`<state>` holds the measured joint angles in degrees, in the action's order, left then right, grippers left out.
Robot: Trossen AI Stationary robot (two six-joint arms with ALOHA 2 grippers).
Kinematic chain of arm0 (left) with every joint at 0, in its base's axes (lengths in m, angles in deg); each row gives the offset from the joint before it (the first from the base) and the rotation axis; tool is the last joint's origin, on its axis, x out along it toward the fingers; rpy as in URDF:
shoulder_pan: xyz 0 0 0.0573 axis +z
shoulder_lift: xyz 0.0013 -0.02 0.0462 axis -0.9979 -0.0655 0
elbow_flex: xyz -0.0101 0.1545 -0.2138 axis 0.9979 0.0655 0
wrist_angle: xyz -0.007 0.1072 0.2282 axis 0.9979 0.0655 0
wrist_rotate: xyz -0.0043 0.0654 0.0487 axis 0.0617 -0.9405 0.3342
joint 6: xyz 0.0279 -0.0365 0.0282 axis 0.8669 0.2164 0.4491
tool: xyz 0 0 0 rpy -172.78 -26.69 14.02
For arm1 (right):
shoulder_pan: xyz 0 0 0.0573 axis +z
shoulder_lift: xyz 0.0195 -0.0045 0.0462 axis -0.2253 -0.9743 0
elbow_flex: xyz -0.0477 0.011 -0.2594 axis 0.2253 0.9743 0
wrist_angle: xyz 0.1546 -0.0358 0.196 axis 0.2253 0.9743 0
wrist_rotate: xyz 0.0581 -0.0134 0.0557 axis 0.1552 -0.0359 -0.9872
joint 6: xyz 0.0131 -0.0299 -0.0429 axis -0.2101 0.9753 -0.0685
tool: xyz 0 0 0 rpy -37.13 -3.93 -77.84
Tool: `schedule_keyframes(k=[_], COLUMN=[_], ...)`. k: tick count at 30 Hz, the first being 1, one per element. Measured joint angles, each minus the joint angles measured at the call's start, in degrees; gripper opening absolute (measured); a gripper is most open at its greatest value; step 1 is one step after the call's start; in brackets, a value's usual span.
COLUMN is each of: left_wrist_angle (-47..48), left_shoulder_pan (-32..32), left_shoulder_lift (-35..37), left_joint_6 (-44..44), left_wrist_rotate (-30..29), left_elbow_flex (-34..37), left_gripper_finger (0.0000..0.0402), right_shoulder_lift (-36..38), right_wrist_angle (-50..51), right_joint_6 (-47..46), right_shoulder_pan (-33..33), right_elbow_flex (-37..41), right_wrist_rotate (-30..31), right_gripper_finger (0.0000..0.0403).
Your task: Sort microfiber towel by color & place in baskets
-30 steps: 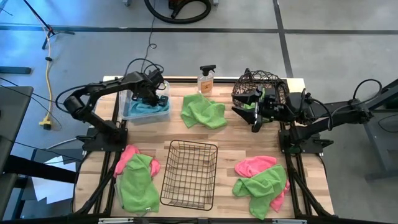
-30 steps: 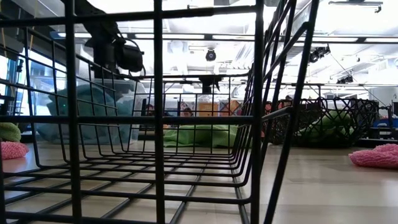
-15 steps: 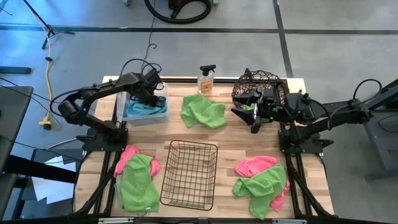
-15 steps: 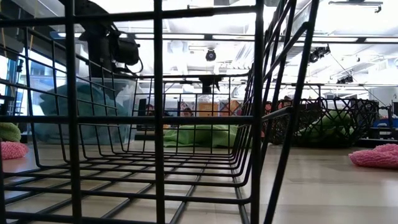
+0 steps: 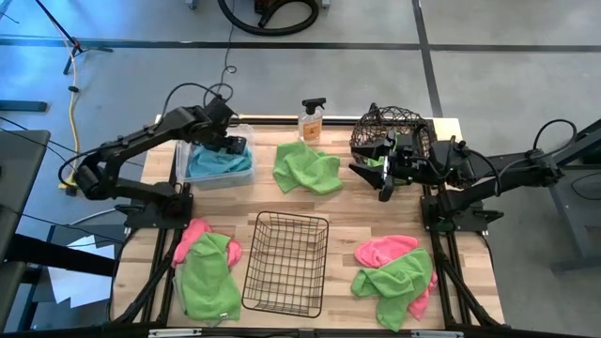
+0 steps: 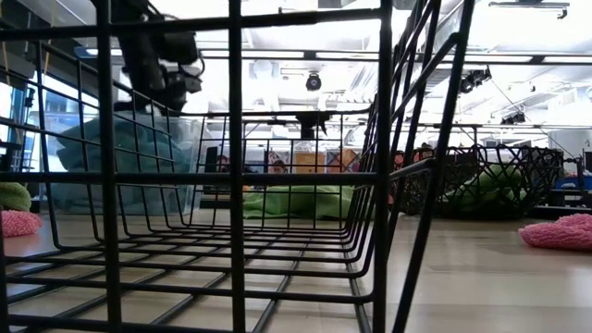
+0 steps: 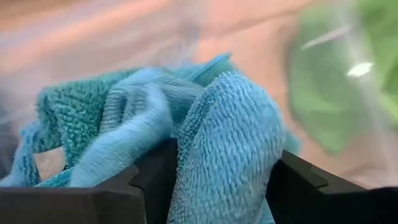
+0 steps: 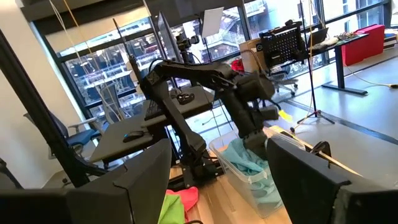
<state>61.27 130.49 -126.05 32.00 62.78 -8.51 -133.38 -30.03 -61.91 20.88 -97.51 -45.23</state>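
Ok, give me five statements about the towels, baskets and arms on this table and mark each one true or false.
1. The clear bin holds a teal towel. True.
2. The black wire-grid basket in the middle of the table holds a pink towel. False: it holds no towel.
3. A lime green towel lies on the table between the clear bin and the round woven basket. True.
4. The orange spray bottle lies on its side in the grid basket. False: it stands upright at the table's far edge.
5. The left gripper is over the clear bin, while the right gripper is by the round basket, jaws open and empty. True.
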Motion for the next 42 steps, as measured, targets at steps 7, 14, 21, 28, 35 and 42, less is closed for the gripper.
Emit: schedule_keyframes(k=[7, 14, 21, 28, 35, 42], left_wrist_angle=[-0.2, 2.9, 4.8, 0.4, -25.6, -58.8], left_shoulder_pan=[0.0, 0.0, -0.1, -5.9, -20.0, -35.0], left_shoulder_lift=[2.1, 3.0, 6.2, 13.7, 22.4, 26.3], left_joint_6=[1.3, 5.3, 7.1, 3.5, 1.5, 7.1], left_wrist_rotate=[-0.5, -0.4, 0.3, 3.0, 2.6, 3.9], left_elbow_flex=[-6.2, -10.7, -14.7, -14.9, -7.0, 6.0], left_gripper_finger=[0.0201, 0.0201, 0.0201, 0.0201, 0.0201, 0.0201], right_shoulder_lift=[0.0, 0.0, 0.0, 0.0, 0.0, 0.0], right_wrist_angle=[0.0, 0.0, 0.0, 0.0, -1.9, -3.2], right_joint_6=[-1.8, -4.2, -4.1, -4.1, -4.0, -4.1], right_shoulder_pan=[0.0, 0.0, 0.0, 0.0, 0.0, 0.0], right_elbow_flex=[0.0, 0.0, 0.0, 0.0, 0.0, 0.0], right_wrist_rotate=[-0.4, -1.2, -1.1, -1.1, -1.1, -1.8], right_gripper_finger=[0.0261, 0.0261, 0.0261, 0.0261, 0.0261, 0.0261])
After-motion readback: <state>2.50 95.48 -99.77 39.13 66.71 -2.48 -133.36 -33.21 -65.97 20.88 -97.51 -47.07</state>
